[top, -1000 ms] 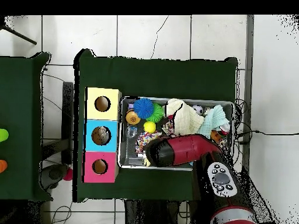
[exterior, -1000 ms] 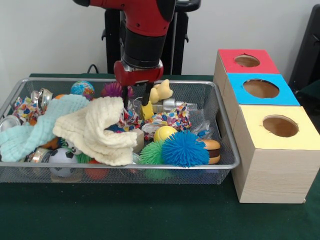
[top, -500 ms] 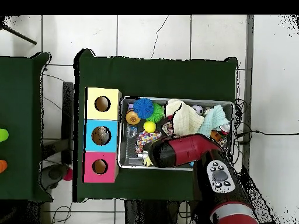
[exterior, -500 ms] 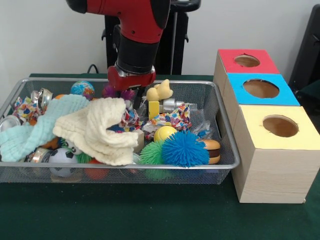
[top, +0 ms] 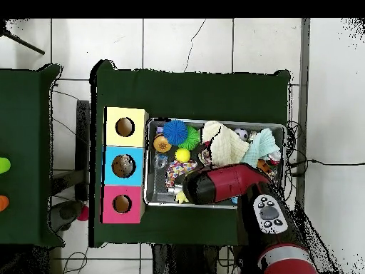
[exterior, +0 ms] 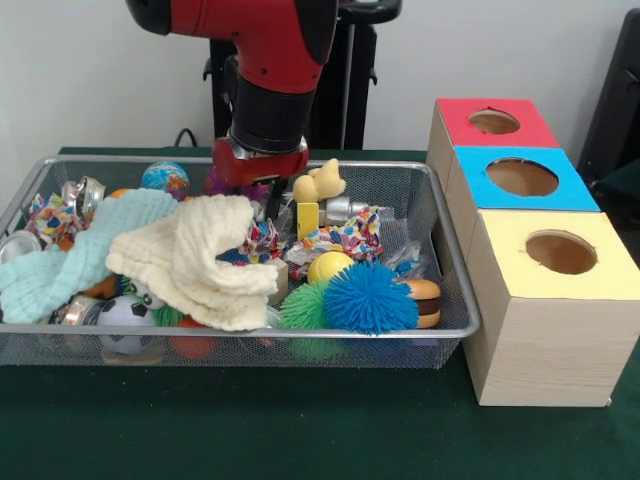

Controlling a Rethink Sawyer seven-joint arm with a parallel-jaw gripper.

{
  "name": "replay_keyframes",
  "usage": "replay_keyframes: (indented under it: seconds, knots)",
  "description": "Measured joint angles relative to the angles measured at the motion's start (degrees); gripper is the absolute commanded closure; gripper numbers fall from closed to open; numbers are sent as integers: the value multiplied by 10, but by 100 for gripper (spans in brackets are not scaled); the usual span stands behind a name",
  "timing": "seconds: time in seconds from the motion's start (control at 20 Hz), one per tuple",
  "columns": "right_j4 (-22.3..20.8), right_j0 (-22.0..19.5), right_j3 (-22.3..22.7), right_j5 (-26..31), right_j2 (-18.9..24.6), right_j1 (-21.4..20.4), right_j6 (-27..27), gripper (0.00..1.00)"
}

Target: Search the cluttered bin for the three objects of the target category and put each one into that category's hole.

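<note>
My gripper (exterior: 268, 192) sits at far side of bin (exterior: 450, 300); can't tell if apart or together. Yellow toy (exterior: 318, 186) just right of it.

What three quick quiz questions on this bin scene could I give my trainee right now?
1. True or false: the blue spiky ball lies at the bin's front edge, beside the green spiky ball.
2. Which box stands nearest the camera in the front view? A red box B blue box C yellow box
3. Fill in: the cream cloth is draped next to the pale ____ cloth.

Key: 1 true; 2 C; 3 green. The robot's hand hangs over the back of the bin; whether it is open cannot be told.
</note>
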Motion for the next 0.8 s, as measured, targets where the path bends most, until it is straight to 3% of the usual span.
replay_keyframes:
  seconds: [0.8]
  knots:
    - [105,-56,12,0,20,1,0,0]
